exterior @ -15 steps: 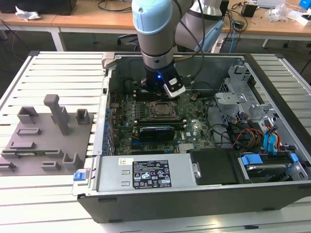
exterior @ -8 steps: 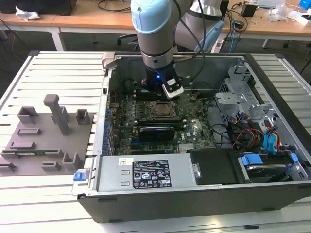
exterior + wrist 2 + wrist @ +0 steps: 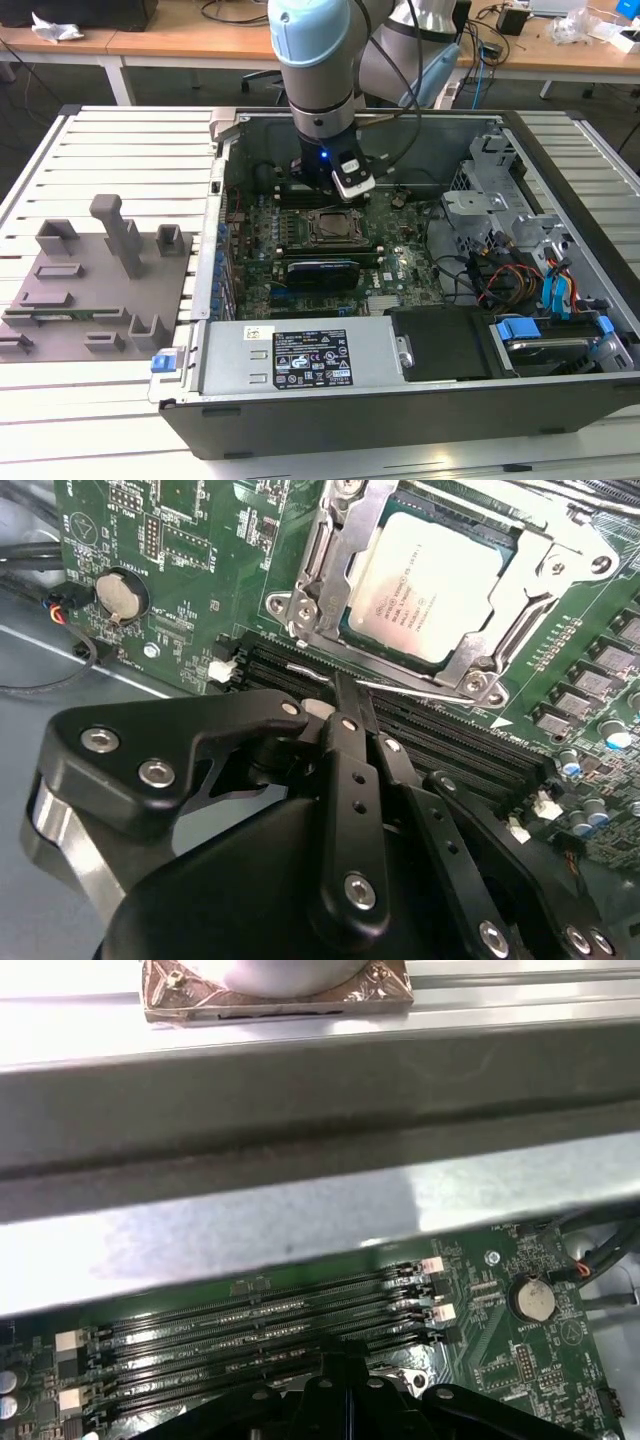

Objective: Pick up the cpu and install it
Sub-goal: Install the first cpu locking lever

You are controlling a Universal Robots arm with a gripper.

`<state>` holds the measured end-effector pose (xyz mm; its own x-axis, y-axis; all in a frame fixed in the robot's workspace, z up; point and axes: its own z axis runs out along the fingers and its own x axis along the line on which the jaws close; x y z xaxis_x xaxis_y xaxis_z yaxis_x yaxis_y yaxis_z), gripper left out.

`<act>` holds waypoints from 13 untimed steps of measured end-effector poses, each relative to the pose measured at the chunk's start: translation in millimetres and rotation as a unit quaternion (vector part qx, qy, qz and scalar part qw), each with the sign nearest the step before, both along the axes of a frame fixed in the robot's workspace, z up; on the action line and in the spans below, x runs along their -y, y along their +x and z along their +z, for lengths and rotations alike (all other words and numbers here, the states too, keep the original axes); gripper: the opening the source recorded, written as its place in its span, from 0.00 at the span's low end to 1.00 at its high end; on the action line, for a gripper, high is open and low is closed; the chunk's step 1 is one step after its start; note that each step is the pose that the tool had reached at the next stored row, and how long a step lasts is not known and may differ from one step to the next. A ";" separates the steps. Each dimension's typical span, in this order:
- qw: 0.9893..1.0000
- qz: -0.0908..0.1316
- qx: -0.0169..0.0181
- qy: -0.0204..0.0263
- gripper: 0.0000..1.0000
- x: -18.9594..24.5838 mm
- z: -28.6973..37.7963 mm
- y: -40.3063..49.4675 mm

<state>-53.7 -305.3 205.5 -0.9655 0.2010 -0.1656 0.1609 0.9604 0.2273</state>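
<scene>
The cpu (image 3: 432,580), a silver square chip, lies flat in the motherboard socket (image 3: 300,610), with the metal frame around its edges. In the exterior view the cpu (image 3: 335,228) sits mid-board inside the open computer case. My gripper (image 3: 343,688) hangs just off the socket's edge, above the memory slots (image 3: 440,740). Its black fingers (image 3: 350,780) are pressed together, and nothing shows between them. A thin wire lever (image 3: 420,688) of the socket runs right by the fingertips. In the first wrist view the gripper (image 3: 345,1400) hovers over the memory slots (image 3: 260,1325).
The case wall (image 3: 300,1110) stands close behind the arm. A graphics card (image 3: 322,271) lies in front of the socket. Drive bays and cables (image 3: 520,260) fill the exterior view's right. A grey tray with plastic blocks (image 3: 95,280) rests on the table at the exterior view's left.
</scene>
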 end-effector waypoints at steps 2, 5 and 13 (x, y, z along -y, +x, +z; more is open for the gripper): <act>1.000 -0.002 0.001 0.000 0.11 0.0 -1.1 0.0; 1.000 -0.002 0.001 0.000 0.11 0.0 -1.3 0.0; 1.000 -0.002 0.002 -0.001 0.11 -2.3 -1.3 -0.1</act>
